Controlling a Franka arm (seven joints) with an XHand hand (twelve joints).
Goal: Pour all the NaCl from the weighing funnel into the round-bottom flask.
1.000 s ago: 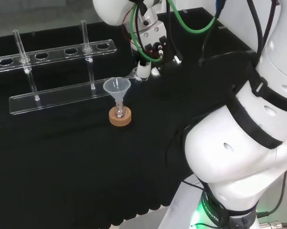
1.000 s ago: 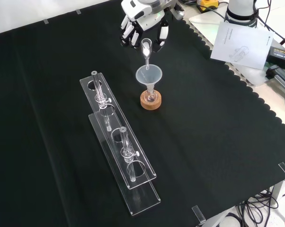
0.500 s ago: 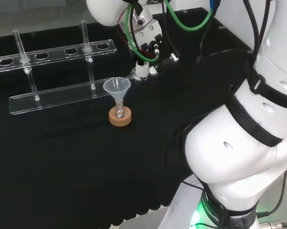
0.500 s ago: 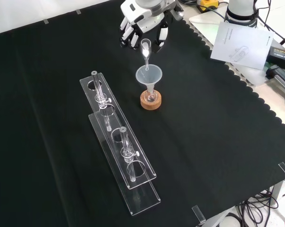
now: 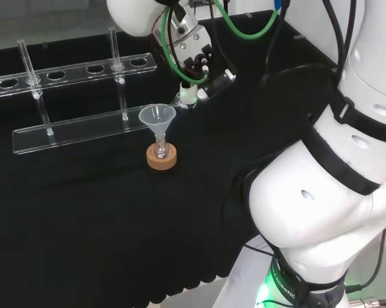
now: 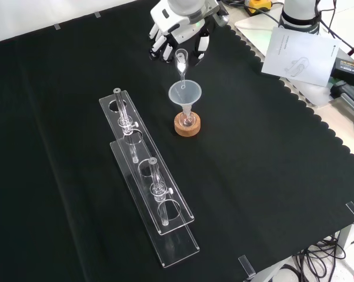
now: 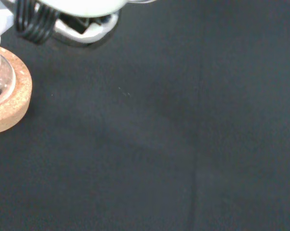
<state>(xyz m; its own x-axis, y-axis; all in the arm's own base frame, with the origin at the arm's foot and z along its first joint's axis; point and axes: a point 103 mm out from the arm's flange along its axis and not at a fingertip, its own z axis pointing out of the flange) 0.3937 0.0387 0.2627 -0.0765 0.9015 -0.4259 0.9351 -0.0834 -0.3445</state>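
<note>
A: Where did things stand at the top centre of the front view?

B: The robot hand (image 6: 178, 36) had its fingers curled round the weighing funnel (image 6: 181, 60), tipped so its narrow spout pointed down into the clear funnel (image 6: 184, 94). That funnel sat in the neck of the round-bottom flask (image 6: 188, 120), which rested on a cork ring (image 6: 187, 125) on the table (image 6: 271, 153), just above the middle of the frame.

A: What could have gone wrong?

B: I judged the spout hung near the clear funnel's far rim rather than over its middle. A small drift of the wrist could have sent NaCl onto the black cloth. Lowering too far risked knocking the funnel, and the flask looked light enough to tip off its ring.

A: And leftover salt?

B: Grains might have clung inside the weighing funnel if the tilt stayed shallow. I couldn't tell how much remained.
</note>
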